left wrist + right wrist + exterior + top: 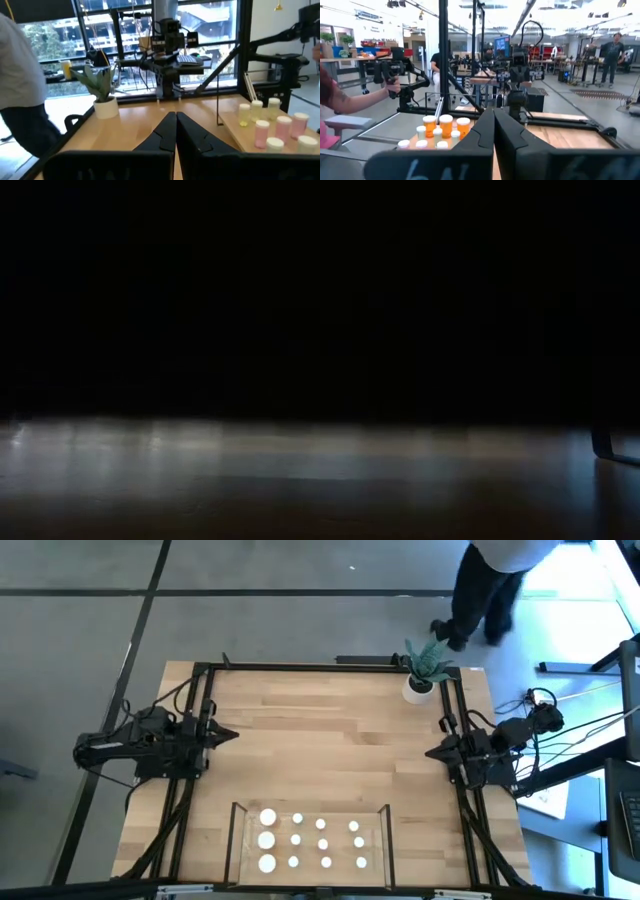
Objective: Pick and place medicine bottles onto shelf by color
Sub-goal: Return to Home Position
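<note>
The medicine bottles (296, 839) stand upright in rows on the shelf (340, 851), a light-wood board with dark end bars at the table's near edge. The three wider ones (267, 840) are at its left end. In the left wrist view the bottles (274, 127) show pale yellow and pink bodies. In the right wrist view the bottles (445, 126) show amber bodies. My left gripper (230, 734) is shut and empty at the table's left side. My right gripper (431, 752) is shut and empty at the right side. Both are far from the shelf. The low view is almost black.
A white pot with a spiky green plant (421, 683) stands at the table's far right corner and also shows in the left wrist view (104, 102). A person (490, 590) stands beyond the far edge. Bare tabletop (330, 750) lies between the two grippers.
</note>
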You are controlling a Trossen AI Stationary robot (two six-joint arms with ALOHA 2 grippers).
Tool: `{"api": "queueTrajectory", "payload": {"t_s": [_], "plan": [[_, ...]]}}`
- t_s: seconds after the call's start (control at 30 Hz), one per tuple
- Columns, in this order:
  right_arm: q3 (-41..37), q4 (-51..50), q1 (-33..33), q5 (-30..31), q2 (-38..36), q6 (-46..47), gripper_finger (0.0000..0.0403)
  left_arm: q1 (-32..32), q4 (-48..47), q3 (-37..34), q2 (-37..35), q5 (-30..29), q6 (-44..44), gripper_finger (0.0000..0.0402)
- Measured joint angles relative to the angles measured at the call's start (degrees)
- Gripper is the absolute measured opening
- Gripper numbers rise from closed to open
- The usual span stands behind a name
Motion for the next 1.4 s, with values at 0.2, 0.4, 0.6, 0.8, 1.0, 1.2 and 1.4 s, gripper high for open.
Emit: {"api": "queueTrajectory", "payload": {"t_s": [0.2, 0.4, 0.6, 0.8, 1.0, 1.2, 1.4], "plan": [[-4.5, 4.9, 0.0, -0.1, -1.1, -2.3, 0.0003, 0.0, 2.8, -2.7, 0.0, 0.0, 0.0, 0.0001], [-8.9, 8.3, 0.0, -0.1, -1.0, -1.3, 0.0003, 0.0, 5.0, -6.2, 0.0, 0.4, 1.5, 0.0001], [-12.9, 10.3, 0.0, -0.1, -1.0, -1.3, 0.0003, 0.0, 5.8, -10.1, 0.0, -1.2, 1.7, 0.0002], [-16.4, 11.5, 0.0, -0.1, -1.0, -1.3, 0.0003, 0.0, 7.9, -13.5, 0.0, -6.7, 1.1, 0.0004], [-16.4, 10.7, 0.0, -3.6, -0.9, -0.2, 0.0003, 0.0, 8.0, -13.6, 0.0, -6.9, 0.0, 0.0008], [-16.4, 7.7, 0.0, -7.0, -0.8, 0.8, 0.0003, 0.0, 8.0, -13.6, 0.0, -7.1, -1.6, 0.0001], [-16.4, 5.4, 0.0, -12.6, 1.1, 5.9, 0.0003, 0.0, 10.4, -13.6, 0.1, -12.1, -10.1, 0.0013]]}}
